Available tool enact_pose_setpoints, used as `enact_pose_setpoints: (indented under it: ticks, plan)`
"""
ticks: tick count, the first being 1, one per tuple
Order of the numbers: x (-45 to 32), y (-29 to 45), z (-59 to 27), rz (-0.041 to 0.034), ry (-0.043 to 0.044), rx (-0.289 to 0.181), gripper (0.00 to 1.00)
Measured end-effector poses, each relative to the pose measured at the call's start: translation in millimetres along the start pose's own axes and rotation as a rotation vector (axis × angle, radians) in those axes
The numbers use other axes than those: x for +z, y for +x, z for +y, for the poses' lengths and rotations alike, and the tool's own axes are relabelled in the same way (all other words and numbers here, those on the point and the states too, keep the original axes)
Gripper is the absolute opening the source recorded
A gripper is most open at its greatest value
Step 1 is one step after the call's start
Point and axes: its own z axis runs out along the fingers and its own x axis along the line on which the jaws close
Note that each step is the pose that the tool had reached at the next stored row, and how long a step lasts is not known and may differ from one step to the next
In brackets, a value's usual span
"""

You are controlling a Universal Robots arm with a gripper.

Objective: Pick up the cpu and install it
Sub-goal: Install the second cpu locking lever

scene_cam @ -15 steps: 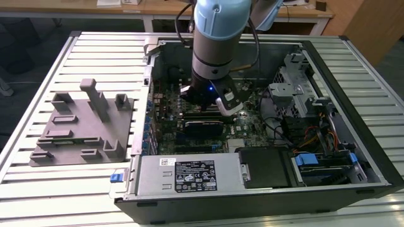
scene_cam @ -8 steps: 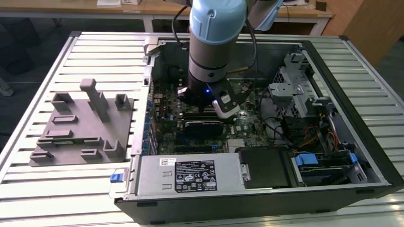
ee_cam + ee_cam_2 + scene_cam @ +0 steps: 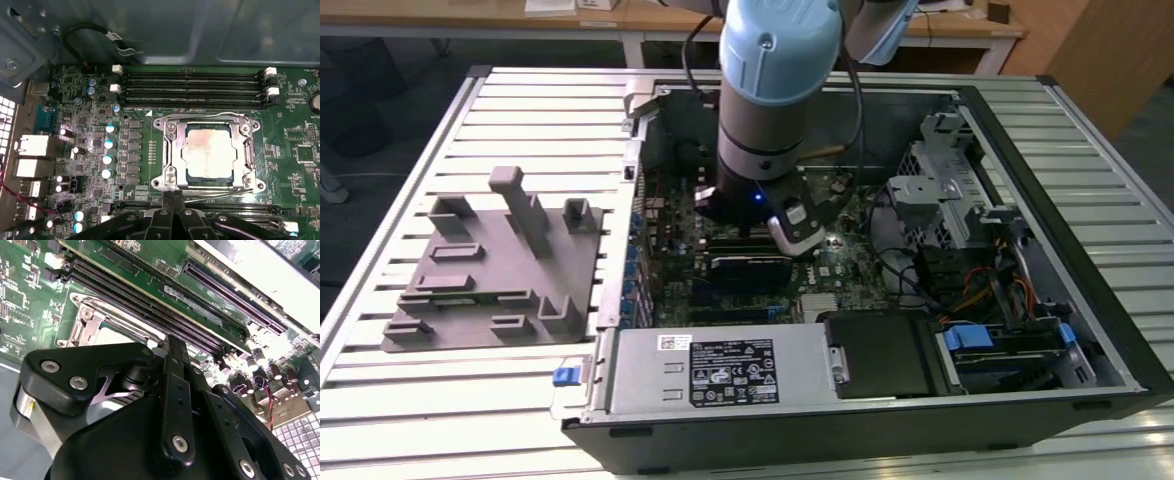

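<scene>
The end effector [image 3: 172, 200] is hanging inside an open computer case [image 3: 1067, 400], its two slim black fingers [image 3: 175, 370] pressed together and gripping nothing, their tips poised just beside the edge of the CPU socket [image 3: 207, 150] on the green motherboard [image 3: 295, 125]. The cpu [image 3: 207, 151] is sitting inside that socket, its pale silver top plate showing through the metal frame, flat and square to the frame's sides in the first wrist view. In the second wrist view the same chip [image 3: 117, 334] is peeking out just beyond the end effector's black body, beside the socket's bolted corner. Rows of long black memory slots [image 3: 195, 87] are lying alongside the socket on its far side from the fingers, with more slots running under the fingertips. A cluster of small silver capacitors [image 3: 107, 150] is standing near the socket's other flank. In the exterior view the blue-and-grey robot arm [image 3: 774, 90] is reaching down into the middle of the case, which is lying on its side on a ribbed metal surface [image 3: 400, 400]. A grey moulded tray [image 3: 494, 270] is resting on that surface, well apart from the socket, at the exterior view's left of the case.
</scene>
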Motion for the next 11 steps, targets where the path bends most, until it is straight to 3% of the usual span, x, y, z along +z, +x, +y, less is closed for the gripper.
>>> enact_pose_setpoints:
  ticks: [3,11]
  plan:
    - [1.7,0.9,-2.0,-0.0001,-0.0067,0.000,0.11]
    - [7.3,4.9,-3.7,0.0001,-0.0078,0.000,0.11]
